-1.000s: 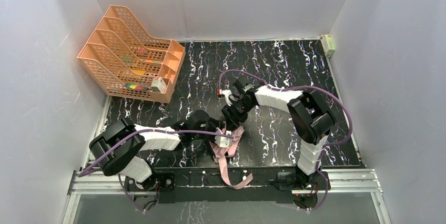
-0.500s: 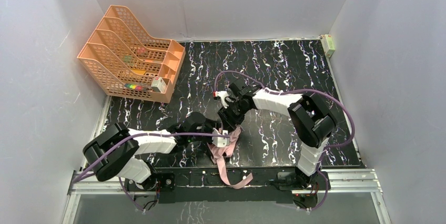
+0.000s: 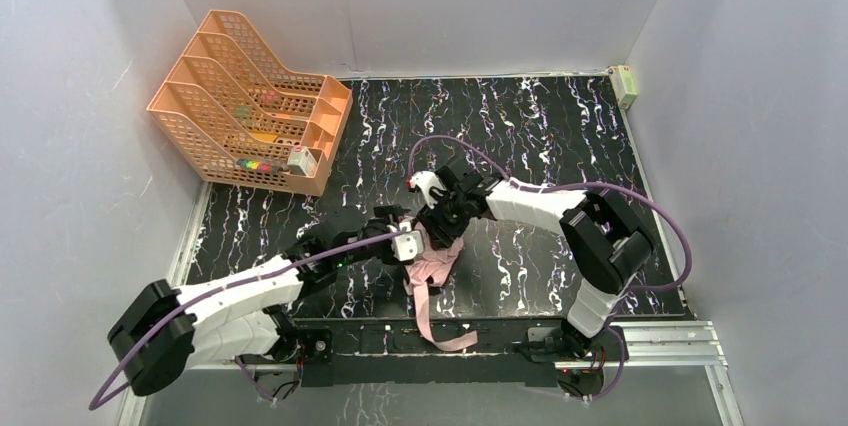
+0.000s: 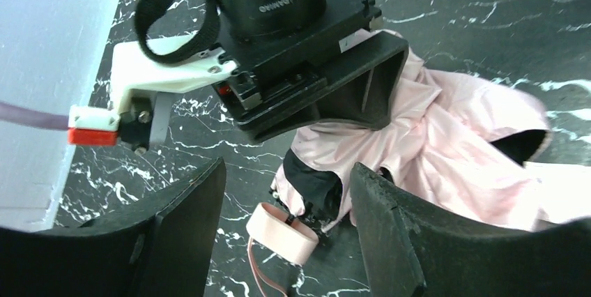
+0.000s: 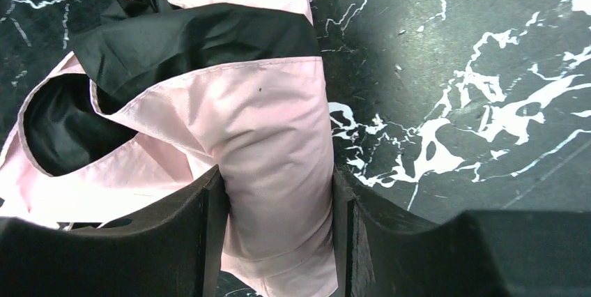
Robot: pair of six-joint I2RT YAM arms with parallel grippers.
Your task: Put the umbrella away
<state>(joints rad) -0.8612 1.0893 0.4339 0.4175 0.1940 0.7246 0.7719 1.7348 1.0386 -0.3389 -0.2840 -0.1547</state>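
The right gripper (image 5: 275, 178) is clenched on the umbrella (image 5: 265, 116), its two black fingers (image 5: 174, 248) pressing a smooth fold of pale pink fabric between them. Past that fold the cloth crumples and turns over to show a matte black underside. The left gripper (image 4: 289, 171) is spread wide, its black fingers (image 4: 181, 227) either side of the umbrella's end, where black folds bunch and a flat pale pink strap loop (image 4: 282, 231) curls onto the table; whether they touch the cloth cannot be told. From above, the umbrella (image 3: 435, 266) is a rumpled pink heap with both grippers meeting at its far end, and a long thin pink strip (image 3: 430, 321) trails from it toward the arm bases. The table (image 3: 520, 126) under the umbrella is glossy black with white marble veins. An orange plastic mesh rack (image 3: 250, 106) with slanted slots stands well away to the umbrella's far left
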